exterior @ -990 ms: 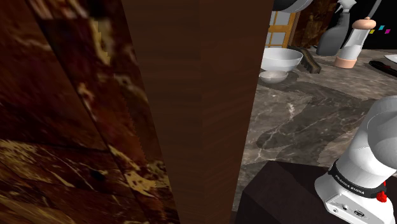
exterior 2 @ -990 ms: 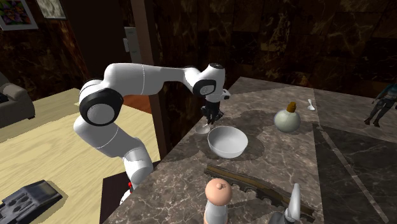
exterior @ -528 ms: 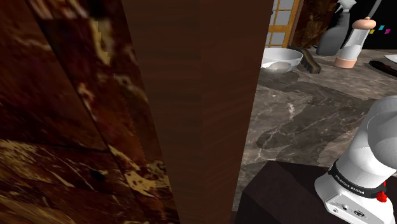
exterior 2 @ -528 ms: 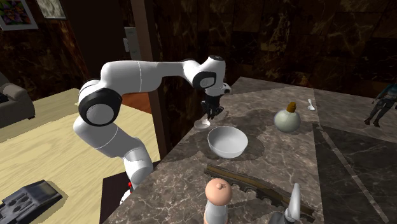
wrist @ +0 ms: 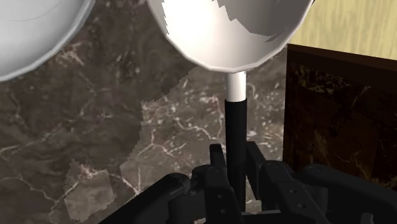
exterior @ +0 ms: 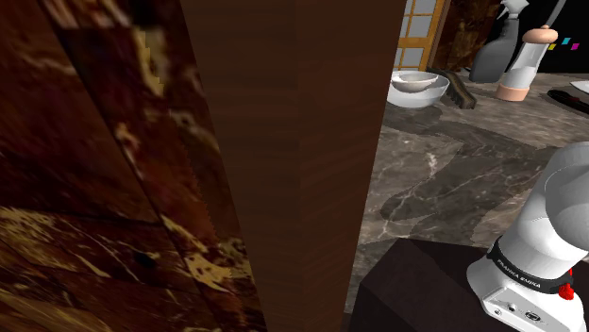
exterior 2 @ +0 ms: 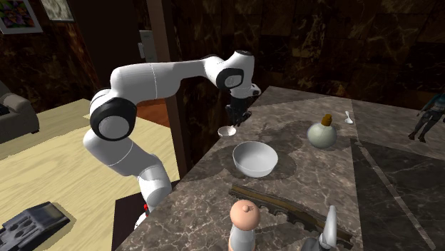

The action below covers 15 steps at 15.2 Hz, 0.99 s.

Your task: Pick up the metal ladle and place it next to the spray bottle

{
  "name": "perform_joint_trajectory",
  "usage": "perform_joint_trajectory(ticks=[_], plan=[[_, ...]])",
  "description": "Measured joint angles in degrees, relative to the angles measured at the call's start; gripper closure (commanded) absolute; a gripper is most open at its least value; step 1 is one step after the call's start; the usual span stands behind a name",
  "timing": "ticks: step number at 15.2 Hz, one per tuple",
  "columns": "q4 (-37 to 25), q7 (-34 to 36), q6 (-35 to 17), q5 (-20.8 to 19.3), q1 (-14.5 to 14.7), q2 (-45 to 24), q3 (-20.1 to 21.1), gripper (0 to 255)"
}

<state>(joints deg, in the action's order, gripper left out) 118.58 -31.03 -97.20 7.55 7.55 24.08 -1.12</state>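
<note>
Ladle (exterior: 412,80), silvery-white with a round cup and a thin black handle, shows in the shoulder view directly in front of the round white bowl (exterior: 420,94), its cup overlapping that bowl's rim. Under both runs a dark grey marble counter (exterior: 453,170) veined in white. Just behind the white bowl lies a dark ridged strip (exterior: 461,91). Farther behind it stand a grey spray bottle (exterior: 491,49) and a peach-and-white cylindrical bottle (exterior: 522,64), well apart from the ladle. A broad brown wooden post (exterior: 293,160) blocks everything to the white bowl's left. The arm's white base (exterior: 538,245) sits on the dark stand (exterior: 415,292).

In the second exterior view the white arm (exterior 2: 157,78) arches over the counter's edge. Its black gripper (exterior 2: 237,116) pinches the ladle's handle, and the cup hangs below it, near the white bowl and apparently clear of the stone. Beyond the white bowl are a pale green round flask with a brown stopper (exterior 2: 322,133), a small white spoon (exterior 2: 348,118) and a dark figurine (exterior 2: 426,118). Dark marble walls (exterior 2: 321,43) close the room. A yellowish wooden floor (exterior 2: 57,157) and a grey sofa (exterior 2: 14,114) lie off the counter.

In the wrist view the black fingers (wrist: 216,167) clasp the handle between them. The cup is ahead of them, just beside the white bowl, and a dark brown panel (wrist: 337,127) lies on its other side.
</note>
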Motion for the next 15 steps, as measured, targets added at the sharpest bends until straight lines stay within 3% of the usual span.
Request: perform_joint_trajectory(ticks=[15], plan=[[-14.2,1.2,11.2,-0.1,-0.1,-2.9,-0.2,255]])
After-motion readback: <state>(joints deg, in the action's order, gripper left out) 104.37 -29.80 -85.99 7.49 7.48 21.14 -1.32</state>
